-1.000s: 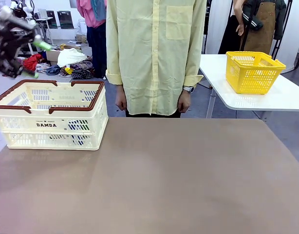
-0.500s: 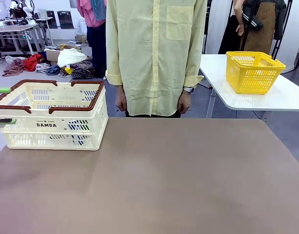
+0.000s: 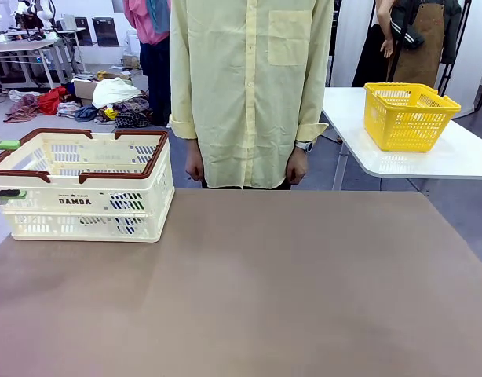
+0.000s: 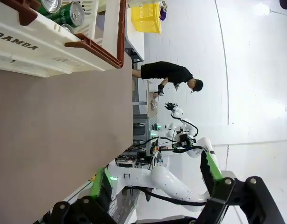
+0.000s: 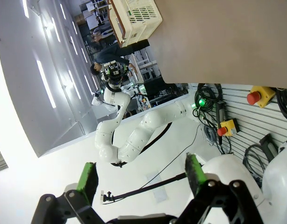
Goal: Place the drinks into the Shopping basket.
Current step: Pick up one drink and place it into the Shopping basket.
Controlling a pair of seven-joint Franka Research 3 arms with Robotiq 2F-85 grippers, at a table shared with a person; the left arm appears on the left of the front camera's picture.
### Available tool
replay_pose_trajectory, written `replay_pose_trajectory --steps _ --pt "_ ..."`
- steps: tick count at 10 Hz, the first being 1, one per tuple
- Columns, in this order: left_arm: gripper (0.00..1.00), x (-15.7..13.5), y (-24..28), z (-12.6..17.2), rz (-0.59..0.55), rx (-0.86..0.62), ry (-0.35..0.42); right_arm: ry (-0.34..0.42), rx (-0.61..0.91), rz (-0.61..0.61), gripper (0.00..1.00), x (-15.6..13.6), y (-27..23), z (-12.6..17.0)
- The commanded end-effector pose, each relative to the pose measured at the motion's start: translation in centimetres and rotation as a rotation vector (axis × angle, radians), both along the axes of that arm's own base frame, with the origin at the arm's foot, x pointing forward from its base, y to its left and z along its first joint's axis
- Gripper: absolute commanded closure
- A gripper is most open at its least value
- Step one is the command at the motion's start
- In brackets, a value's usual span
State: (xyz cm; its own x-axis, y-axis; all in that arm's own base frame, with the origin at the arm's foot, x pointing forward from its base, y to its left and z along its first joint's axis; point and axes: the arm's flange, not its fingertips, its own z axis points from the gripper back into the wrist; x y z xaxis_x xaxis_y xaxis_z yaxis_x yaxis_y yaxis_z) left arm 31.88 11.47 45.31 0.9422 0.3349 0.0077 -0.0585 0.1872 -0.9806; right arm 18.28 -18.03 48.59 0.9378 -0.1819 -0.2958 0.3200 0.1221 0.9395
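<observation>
At the tabletop's left edge, you are seeing the left hand standing wide and holding nothing, its two green-padded fingers poking into the front view just beside the Shopping basket. Looking along that hand in its wrist view, the basket's near corner and brown rim are lying ahead and off to one side, and the drinks are resting inside it: a green can with a silver top is standing upright against the slotted wall, with a second silver top just beside it, though you cannot tell that second can's colour from so small a glimpse. So the relation that matters is this: the cans are standing beyond the rim from the left hand, within the basket, long axes roughly upright rather than level. The left arm is much the nearer of the two.

Farther off, the right hand is also gaping wide and empty, pointing away from the work, with the basket showing small and far in its wrist view. The brown tabletop is carrying no can outside the basket, and the person is standing at the far side with both hands hanging down. Judging from this, the placing is looking done, and any coming move is probably a retreat of the left hand clear of the rim.
</observation>
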Motion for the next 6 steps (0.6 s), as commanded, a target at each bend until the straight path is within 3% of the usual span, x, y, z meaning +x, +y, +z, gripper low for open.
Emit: replay_pose_trajectory --steps 1,6 --pt "0.0 -0.08 -0.18 0.15 0.006 -0.02 -0.018 0.013 0.018 -0.008 0.0 -0.02 0.05 0.71" --pt "0.0 -0.08 -0.18 0.15 0.006 -0.02 -0.018 0.013 0.018 -0.008 0.0 -0.02 0.05 0.71"
